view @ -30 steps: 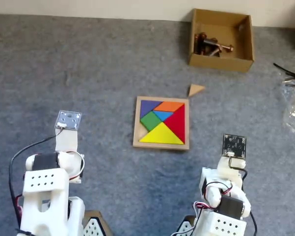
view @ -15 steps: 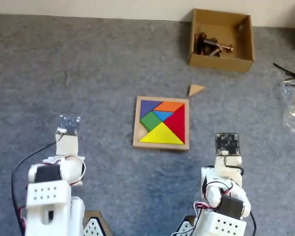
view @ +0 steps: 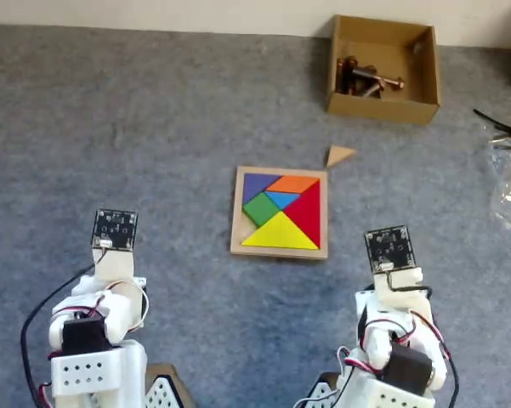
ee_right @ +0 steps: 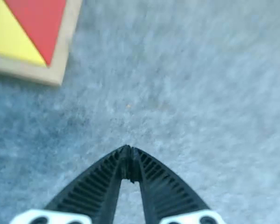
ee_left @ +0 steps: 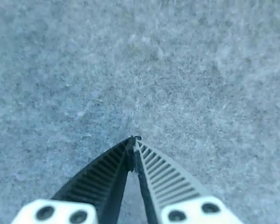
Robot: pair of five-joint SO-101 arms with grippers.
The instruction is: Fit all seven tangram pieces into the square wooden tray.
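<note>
You have the square wooden tray mid-table on the carpet, with the tangram pieces lying inside it. A loose triangular piece lies just beyond its far right corner. Farther back on the right stands a cardboard box (metal parts lie in it). Your left gripper is well left of the tray, and your right gripper is near its front right corner.

— How is the grey carpeted table viewed?
— From straight above, far off, in the high view; closely, angled downward, in both wrist views.
— What is shared?
— A corner of the square wooden tray is shared by the high and right wrist views.
</note>
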